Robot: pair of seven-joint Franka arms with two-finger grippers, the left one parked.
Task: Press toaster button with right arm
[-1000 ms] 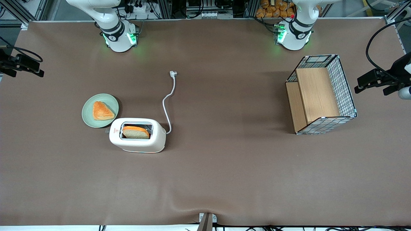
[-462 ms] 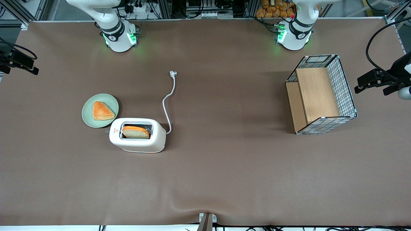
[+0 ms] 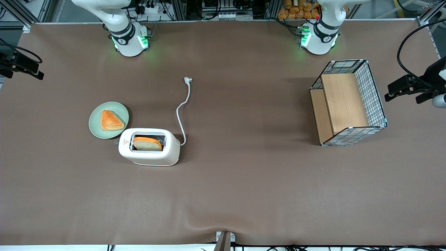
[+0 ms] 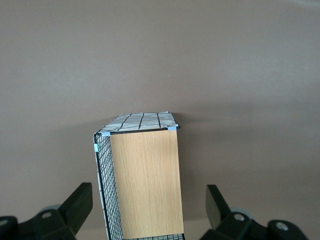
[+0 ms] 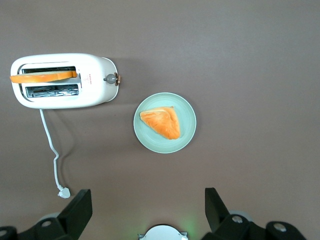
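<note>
Spread wide with nothing between its fingers, the hand (image 5: 146, 197) is hanging above the worktop (image 3: 244, 181) at the working arm's end, well apart from the toaster (image 3: 150, 155). That toaster is sitting below the middle of the front frame with a bread slice (image 3: 147, 143) standing in its slot. Its button (image 5: 111, 78), probably the faint grey speck in the front view, is pointing toward the green plate (image 3: 94, 126) just beside it, which is carrying a pastry (image 3: 111, 120). A white cord (image 3: 179, 115) is trailing away from the front camera.

White right arm (image 3: 118, 21) wearing black joint bands, base glowing green, black gripper (image 5: 145, 210) showing slim, spread fingers (image 5: 77, 210)
</note>
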